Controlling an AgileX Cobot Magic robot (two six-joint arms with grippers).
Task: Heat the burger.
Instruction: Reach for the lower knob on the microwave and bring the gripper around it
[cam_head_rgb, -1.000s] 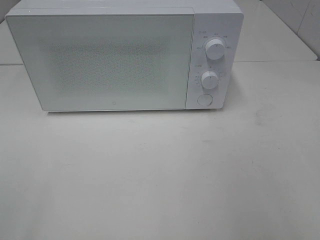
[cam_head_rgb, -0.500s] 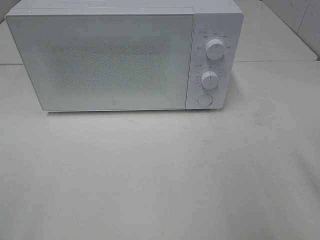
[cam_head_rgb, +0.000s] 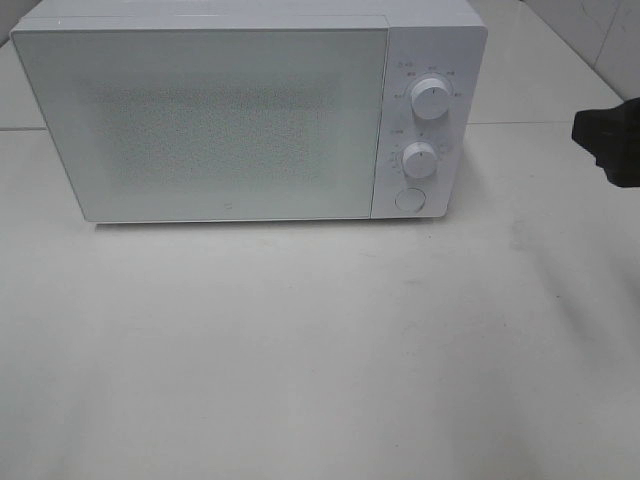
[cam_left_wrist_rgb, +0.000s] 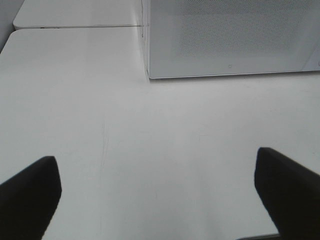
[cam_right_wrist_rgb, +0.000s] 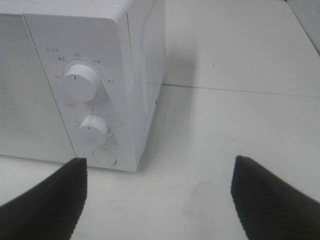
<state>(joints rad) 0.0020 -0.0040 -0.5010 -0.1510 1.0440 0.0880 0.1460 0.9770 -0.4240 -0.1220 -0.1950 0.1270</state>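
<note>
The microwave (cam_head_rgb: 230, 120) stands at the far side of the white surface (cam_head_rgb: 300, 350), and its door (cam_head_rgb: 200, 125) is fully shut. The burger is not in view in any picture. None lies on the bare surface in front of the microwave, and the dotted door panel shows nothing behind it, so I cannot tell whether the burger is already inside or somewhere out of frame.

The left hand (cam_left_wrist_rgb: 159, 200) hangs over the near left part of the surface with its fingers spread wide and nothing between them. The right hand (cam_right_wrist_rgb: 159, 200) is also spread wide and empty. It sits to the right of the microwave, well apart from it and touching nothing. From there its camera looks across at the control panel, with the upper knob (cam_right_wrist_rgb: 80, 81), the lower knob (cam_right_wrist_rgb: 93, 125) and the round button (cam_right_wrist_rgb: 104, 156) below them. In the high view only a dark piece of the right arm (cam_head_rgb: 610, 140) shows at the right edge.

How far along the task is turns on the hidden burger. If it is inside, the loading is done and what is left is setting the knobs to start the heating. If it is not, nothing visible is done yet: the door has to be opened, the burger fetched and put in, the door shut and the knobs set. The right hand's place beside the panel suggests a knob or the button as the next step, though that is only a guess.
</note>
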